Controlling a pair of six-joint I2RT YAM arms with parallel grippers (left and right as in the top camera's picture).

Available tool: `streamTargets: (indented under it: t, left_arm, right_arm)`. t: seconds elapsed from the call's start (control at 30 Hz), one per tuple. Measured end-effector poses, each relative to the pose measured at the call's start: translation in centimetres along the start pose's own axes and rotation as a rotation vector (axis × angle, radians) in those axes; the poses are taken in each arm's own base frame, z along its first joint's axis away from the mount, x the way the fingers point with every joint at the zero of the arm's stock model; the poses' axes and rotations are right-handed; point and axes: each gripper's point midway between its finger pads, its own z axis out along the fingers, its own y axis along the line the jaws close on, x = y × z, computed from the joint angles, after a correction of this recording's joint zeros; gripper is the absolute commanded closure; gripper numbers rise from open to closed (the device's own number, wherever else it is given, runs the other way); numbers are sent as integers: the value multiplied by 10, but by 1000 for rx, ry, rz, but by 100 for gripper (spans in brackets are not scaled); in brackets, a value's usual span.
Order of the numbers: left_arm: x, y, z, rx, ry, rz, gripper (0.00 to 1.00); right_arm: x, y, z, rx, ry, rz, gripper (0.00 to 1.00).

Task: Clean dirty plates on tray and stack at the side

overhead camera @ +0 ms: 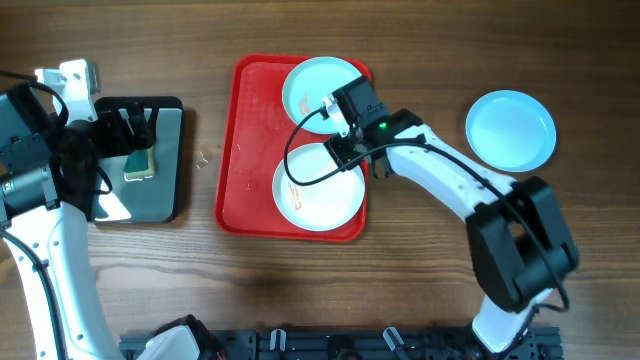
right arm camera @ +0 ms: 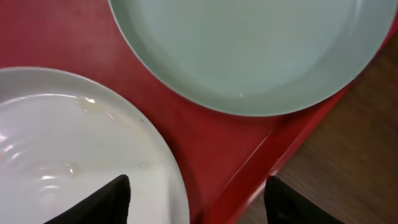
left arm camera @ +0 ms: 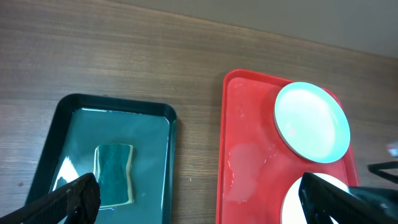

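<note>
The red tray holds a pale turquoise plate at its far right corner and a whiter plate with orange smears at its near right. A third turquoise plate lies on the table to the right. My right gripper is open, low over the tray's right rim between the two plates; one finger is over the whiter plate, the other beyond the rim. The turquoise plate fills the top of the right wrist view. My left gripper is open, above the black tray.
A yellow-green sponge lies in the black tray with a shiny base, left of the red tray. The sponge also shows in the left wrist view. Small crumbs lie on the wood between the trays.
</note>
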Motion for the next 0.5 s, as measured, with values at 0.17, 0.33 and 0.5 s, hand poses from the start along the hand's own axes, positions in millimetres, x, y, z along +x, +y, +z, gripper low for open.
streamTargets:
  t: [0.17,0.33,0.5]
  left_arm:
    - [0,0,0,0,0,0,0]
    - [0,0,0,0,0,0,0]
    - [0,0,0,0,0,0,0]
  right_arm:
    - [11,7,16,-39,42,-7,26]
    - [11,15,17,-81,40,-10,38]
    - [16,19,25,-102,59,-13,54]
